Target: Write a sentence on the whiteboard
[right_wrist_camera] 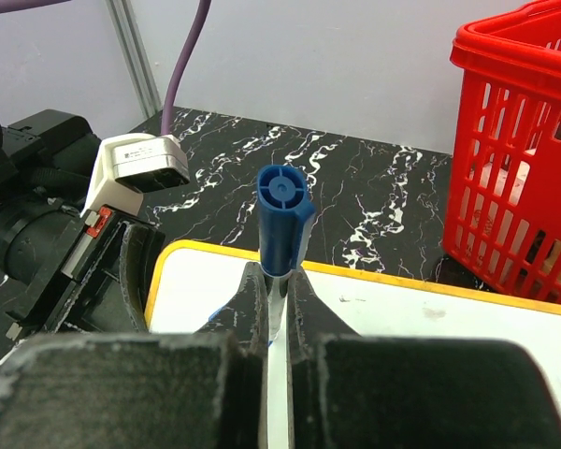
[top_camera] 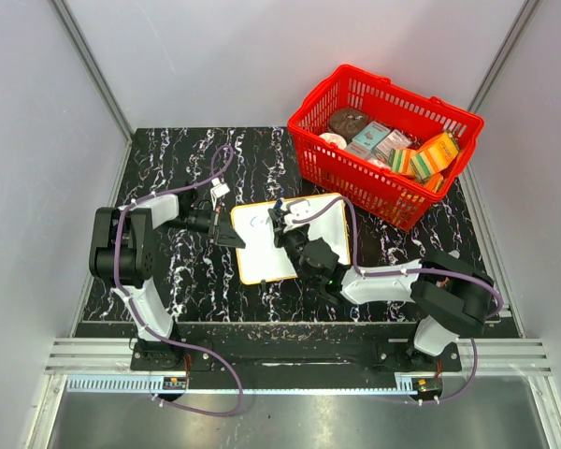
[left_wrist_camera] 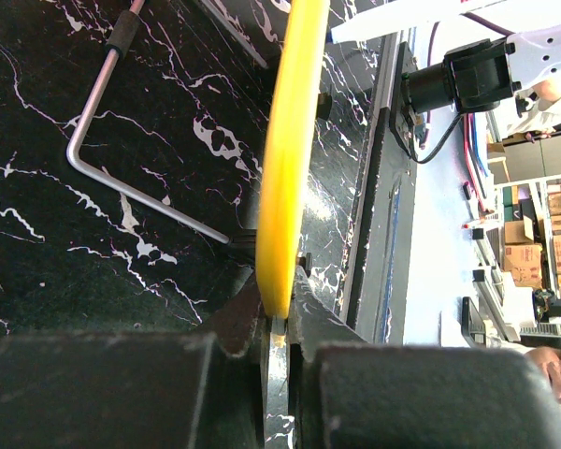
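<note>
One yellow-rimmed flat white whiteboard [top_camera: 262, 257], left claw [left_wrist_camera: 276, 323] pinching its rim; right claw [right_wrist_camera: 279, 309] pinching one blue plastic marker [right_wrist_camera: 282, 220], one red plastic basket [top_camera: 355, 182] nearby.

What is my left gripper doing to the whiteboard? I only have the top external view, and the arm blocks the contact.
Observer: In the left wrist view the left gripper is shut on the yellow rim of the whiteboard, with the edge between its fingers.
Operator: Does the right one have the marker?
Observer: Yes. The right wrist view shows the right gripper shut on a blue marker, which stands upright.
Operator: Is the tip on the board?
Observer: I cannot tell, because the fingers hide the tip. Only the marker's flat upper end shows above them.
</note>
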You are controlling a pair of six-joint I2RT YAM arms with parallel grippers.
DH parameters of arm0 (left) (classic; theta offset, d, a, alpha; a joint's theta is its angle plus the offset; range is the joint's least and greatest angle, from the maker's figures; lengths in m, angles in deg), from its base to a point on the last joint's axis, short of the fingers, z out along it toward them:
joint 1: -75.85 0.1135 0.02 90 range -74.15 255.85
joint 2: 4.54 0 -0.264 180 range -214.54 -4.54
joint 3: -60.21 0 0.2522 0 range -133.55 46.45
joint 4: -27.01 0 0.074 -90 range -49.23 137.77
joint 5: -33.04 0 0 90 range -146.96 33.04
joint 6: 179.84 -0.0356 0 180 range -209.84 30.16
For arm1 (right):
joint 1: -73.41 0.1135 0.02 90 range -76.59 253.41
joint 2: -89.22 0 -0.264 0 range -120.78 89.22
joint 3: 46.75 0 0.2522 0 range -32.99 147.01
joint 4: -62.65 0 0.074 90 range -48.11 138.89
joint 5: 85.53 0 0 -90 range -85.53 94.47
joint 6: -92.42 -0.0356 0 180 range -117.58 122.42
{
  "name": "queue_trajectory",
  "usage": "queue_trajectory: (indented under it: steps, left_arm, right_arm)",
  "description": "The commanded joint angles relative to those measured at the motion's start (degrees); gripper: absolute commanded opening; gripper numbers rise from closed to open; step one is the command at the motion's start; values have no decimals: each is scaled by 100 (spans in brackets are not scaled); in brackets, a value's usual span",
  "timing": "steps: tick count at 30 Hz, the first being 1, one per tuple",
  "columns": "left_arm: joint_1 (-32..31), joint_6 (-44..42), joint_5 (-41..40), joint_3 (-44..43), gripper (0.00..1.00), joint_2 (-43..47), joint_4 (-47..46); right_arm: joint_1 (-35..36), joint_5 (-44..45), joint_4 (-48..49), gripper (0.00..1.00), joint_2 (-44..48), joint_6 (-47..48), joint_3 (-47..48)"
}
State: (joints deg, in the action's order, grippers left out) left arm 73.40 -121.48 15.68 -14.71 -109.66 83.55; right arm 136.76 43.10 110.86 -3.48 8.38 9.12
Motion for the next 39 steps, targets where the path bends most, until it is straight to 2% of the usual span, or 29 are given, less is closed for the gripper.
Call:
queue_trajectory:
  steps: [1,12,18,25,39]
  left_arm:
    - [-62,-290,-734,-88,0,-79,2]
    - [-62,-282,-734,-88,0,-88,2]
    - [-62,-290,-734,-88,0,-79,2]
    - [-62,-281,-743,-97,0,-88,2]
    - [-62,-273,-743,-106,0,-96,2]
  right_arm:
    - [-51,233,219,0,-116,108,245]
    - [-51,-39,122,0,-90,2,307]
    - [-51,-128,324,0,463,-86,-123]
    - [-51,-49,69,0,1184,-86,-493]
    - [-350,-374,-449,0,1536,-507,-642]
